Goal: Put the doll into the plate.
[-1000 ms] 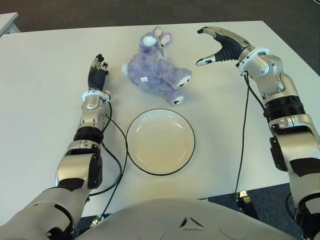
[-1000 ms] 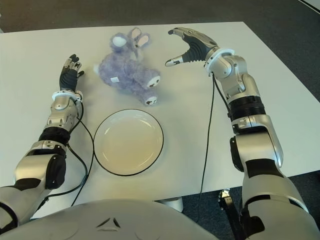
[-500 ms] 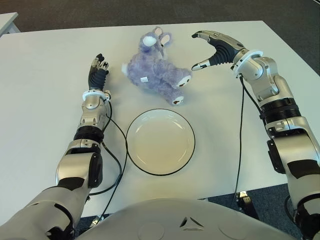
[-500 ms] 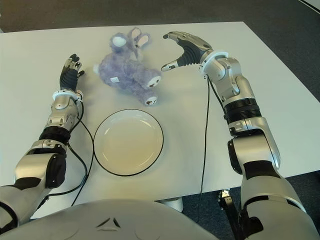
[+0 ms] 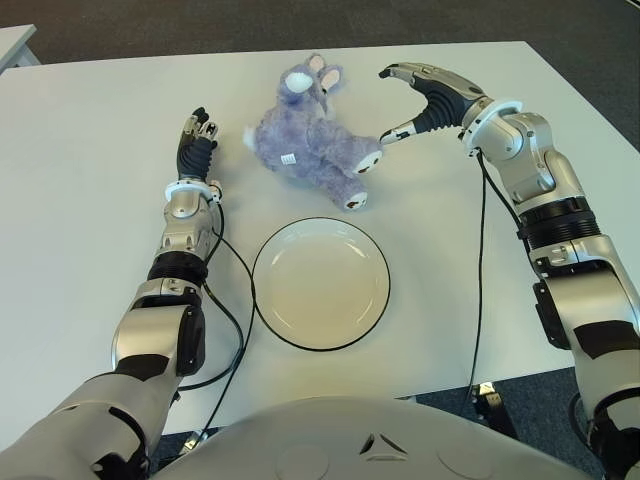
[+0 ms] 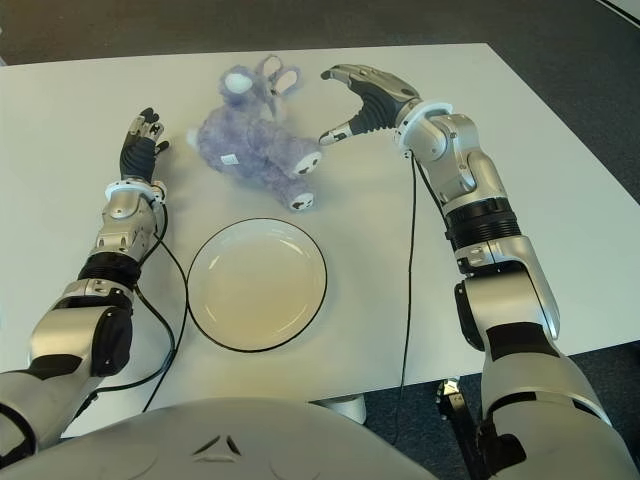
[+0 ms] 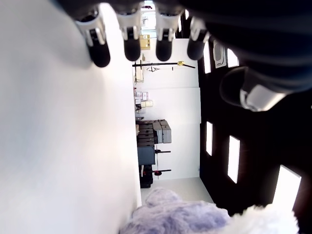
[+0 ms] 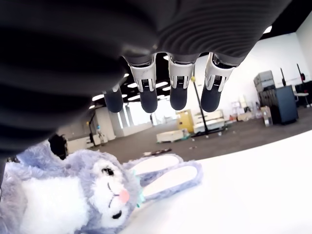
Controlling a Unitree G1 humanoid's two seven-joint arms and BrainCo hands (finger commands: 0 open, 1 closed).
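- One purple plush doll (image 5: 310,145), a long-eared bunny with a white belly and white foot pads, lies on its side on the white table (image 5: 90,230), just off the fingertips of the right hand (image 5: 418,98) and not in any grasp.
- Right hand hovers with its fingers (image 8: 178,87) spread and arched, holding nothing; the thumb tip sits right at the doll's nearer foot, though contact cannot be confirmed, and the other fingers reach over toward the doll's head.
- Right wrist view shows the doll's face, pink nose and two ears lying flat on the table below the spread fingertips, with a gap between them.
- White plate (image 5: 320,283) with a dark rim lies nearer the robot than the right hand, on the near side of the doll, apart from its feet; the plate holds nothing.
- Left hand (image 5: 196,140) shows beside the doll on its left, on the far side of it from the right hand, fingers extended and relaxed, gripping nothing; the doll's fur edges into the left wrist view.
- Black cable (image 5: 232,300) runs along the left forearm and curves past the plate's left rim.
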